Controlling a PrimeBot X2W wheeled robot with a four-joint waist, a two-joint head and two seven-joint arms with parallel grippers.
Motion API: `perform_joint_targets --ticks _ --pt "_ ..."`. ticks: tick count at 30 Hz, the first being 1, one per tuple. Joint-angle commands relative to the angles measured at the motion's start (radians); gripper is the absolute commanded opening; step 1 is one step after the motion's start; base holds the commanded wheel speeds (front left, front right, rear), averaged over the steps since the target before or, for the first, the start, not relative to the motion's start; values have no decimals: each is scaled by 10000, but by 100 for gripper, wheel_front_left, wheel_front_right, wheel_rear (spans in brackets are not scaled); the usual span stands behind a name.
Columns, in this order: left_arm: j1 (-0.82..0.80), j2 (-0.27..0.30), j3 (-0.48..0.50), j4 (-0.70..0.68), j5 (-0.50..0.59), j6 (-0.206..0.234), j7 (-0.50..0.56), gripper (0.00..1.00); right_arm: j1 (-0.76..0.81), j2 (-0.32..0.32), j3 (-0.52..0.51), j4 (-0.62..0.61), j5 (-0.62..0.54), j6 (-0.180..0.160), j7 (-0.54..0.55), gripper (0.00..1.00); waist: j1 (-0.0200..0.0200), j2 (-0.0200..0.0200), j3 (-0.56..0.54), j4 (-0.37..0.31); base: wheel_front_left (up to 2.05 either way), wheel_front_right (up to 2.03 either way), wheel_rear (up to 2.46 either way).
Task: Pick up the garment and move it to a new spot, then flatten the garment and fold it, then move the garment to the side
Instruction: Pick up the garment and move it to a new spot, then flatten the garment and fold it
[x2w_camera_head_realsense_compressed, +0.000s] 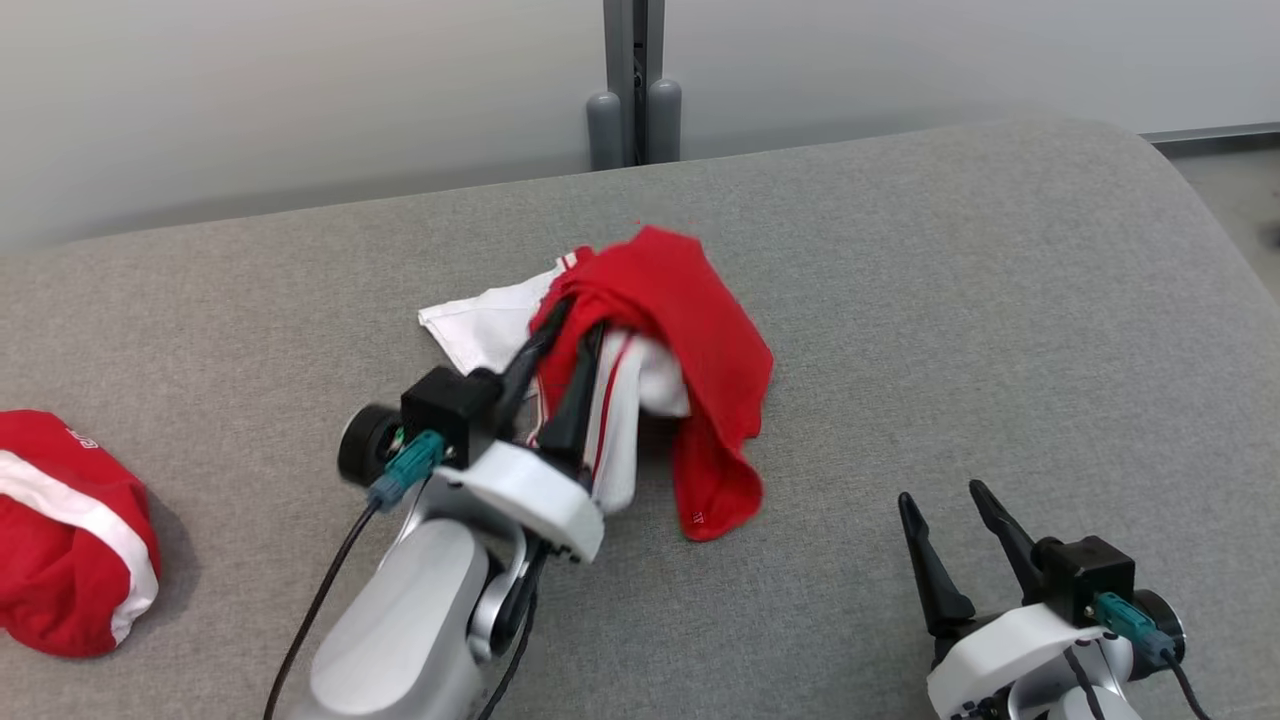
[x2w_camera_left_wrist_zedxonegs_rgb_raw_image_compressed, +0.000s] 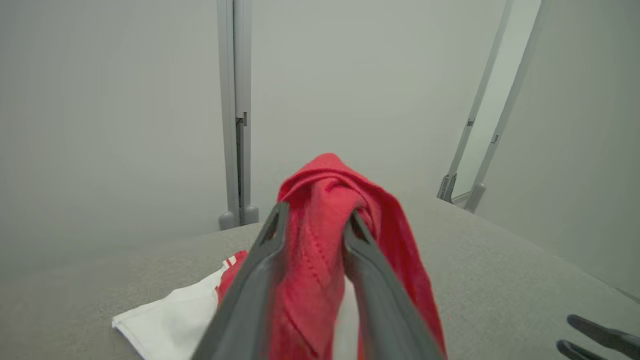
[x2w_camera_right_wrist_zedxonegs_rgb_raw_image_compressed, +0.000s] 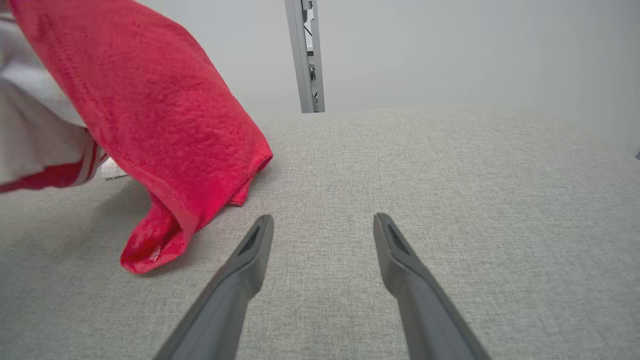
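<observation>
The garment (x2w_camera_head_realsense_compressed: 700, 340) is red and white cloth, bunched near the middle of the grey padded surface (x2w_camera_head_realsense_compressed: 1000, 300). My left gripper (x2w_camera_head_realsense_compressed: 580, 318) reaches into it from the lower left. In the left wrist view a red fold (x2w_camera_left_wrist_zedxonegs_rgb_raw_image_compressed: 320, 200) fills the narrow gap of that gripper (x2w_camera_left_wrist_zedxonegs_rgb_raw_image_compressed: 317, 212) and rises above the tips, touching both fingers. A white part lies flat behind it to the left, and a red flap (x2w_camera_right_wrist_zedxonegs_rgb_raw_image_compressed: 150, 110) hangs down to the surface. My right gripper (x2w_camera_head_realsense_compressed: 940, 495) stands open and empty at the lower right, apart from the cloth (x2w_camera_right_wrist_zedxonegs_rgb_raw_image_compressed: 322, 217).
A second red and white bundle (x2w_camera_head_realsense_compressed: 70, 540) lies at the left edge of the surface. A grey post (x2w_camera_head_realsense_compressed: 635, 90) stands against the pale wall behind. The surface's rounded right end curves away at the far right.
</observation>
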Motion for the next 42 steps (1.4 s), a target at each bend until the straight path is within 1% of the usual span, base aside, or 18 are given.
perform_joint_targets --ticks 1,4,10,16,19,22,25,28,33,39,42 --pt "197 82 183 62 159 105 -19 100 109 -34 -55 -60 30 1 -50 100 0 0 -22 51 0 0 0" --pt "836 90 712 29 507 238 -19 100 116 -42 -250 -88 -21 1 -50 100 0 0 -64 215 0 0 0" --pt "2228 174 2030 -373 1146 232 -18 100 270 -43 -541 -177 -104 1 -50 100 0 0 -319 617 0 0 0" --pt "3492 234 3559 -622 1582 211 -18 100 385 -41 -495 -211 -111 1 -49 100 0 0 -615 857 0 0 0" --pt "4080 214 4265 -795 1807 123 -18 100 521 -42 -476 -206 -116 1 -50 100 0 0 -763 924 0 0 0" --pt "4669 198 4769 -906 2076 -38 -16 100 641 -40 -457 -196 -117 1 -49 100 0 0 -915 946 0 0 0" --pt "5159 164 5096 -1012 2310 -179 -15 100 706 -40 -477 -188 -141 1 -50 100 0 0 -985 947 0 0 0" --pt "5413 139 5296 -1136 2429 -221 -15 100 754 -40 -469 -169 -146 1 -49 100 0 0 -1008 934 0 0 0" --pt "5726 73 5491 -1085 2441 -328 -15 100 790 -40 -412 -135 -88 1 -50 100 0 0 -1019 925 0 0 0" --pt "5560 66 5216 -1130 2194 -230 -15 100 669 -38 -281 -106 -135 1 -50 100 0 0 -931 1009 0 0 0" --pt "5480 65 4934 -1101 2098 -223 -13 100 488 -38 58 -143 -121 1 -49 100 0 0 -799 1253 0 0 0"
